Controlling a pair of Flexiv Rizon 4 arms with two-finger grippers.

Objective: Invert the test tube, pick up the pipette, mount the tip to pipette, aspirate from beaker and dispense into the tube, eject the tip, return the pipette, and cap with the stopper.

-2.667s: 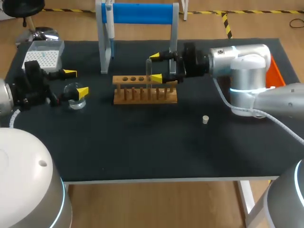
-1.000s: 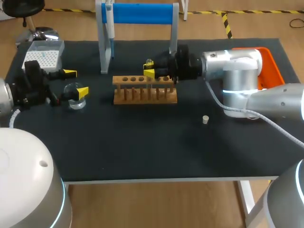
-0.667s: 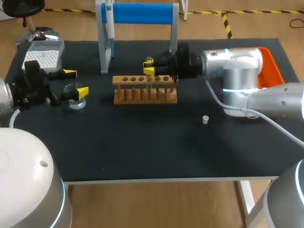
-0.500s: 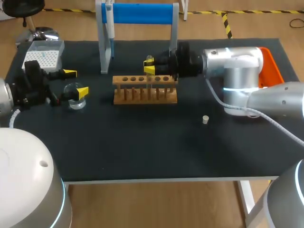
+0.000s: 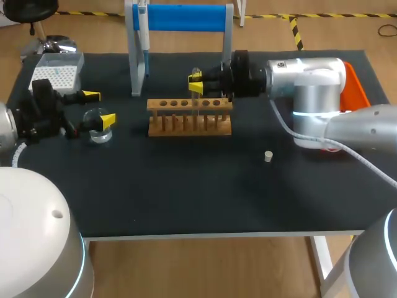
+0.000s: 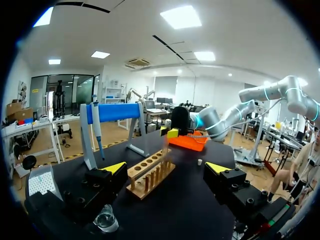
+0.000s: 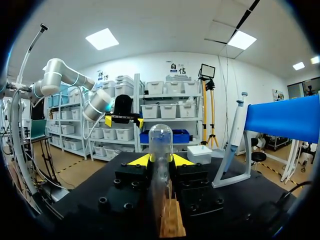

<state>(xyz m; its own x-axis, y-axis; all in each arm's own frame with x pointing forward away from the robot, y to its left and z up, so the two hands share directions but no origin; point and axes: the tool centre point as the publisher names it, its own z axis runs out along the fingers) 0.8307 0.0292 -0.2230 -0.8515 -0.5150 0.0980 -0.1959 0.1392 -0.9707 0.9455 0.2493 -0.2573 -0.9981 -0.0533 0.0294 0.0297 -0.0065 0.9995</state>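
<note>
My right gripper point(image 5: 196, 83) is shut on a clear test tube point(image 5: 196, 73) above the back row of the wooden rack point(image 5: 189, 118). In the right wrist view the test tube point(image 7: 161, 145) stands upright between the fingers, rounded end up, its lower end down by the rack point(image 7: 172, 225). My left gripper point(image 5: 99, 107) is open at the table's left, well above the glass beaker point(image 5: 96, 119). From the left wrist, the beaker point(image 6: 106, 220) sits under the left gripper point(image 6: 166, 168). The pipette point(image 5: 144, 31) hangs on the blue stand. The stopper point(image 5: 268, 156) lies right of the rack.
A tip box point(image 5: 57, 69) sits at the back left, behind my left arm. The blue stand point(image 5: 183, 17) rises directly behind the rack. An orange tray point(image 5: 358, 87) lies at the far right, partly hidden by my right arm.
My right gripper closed on the tube, then rose a little over the rack. My left arm has stayed where it was.
</note>
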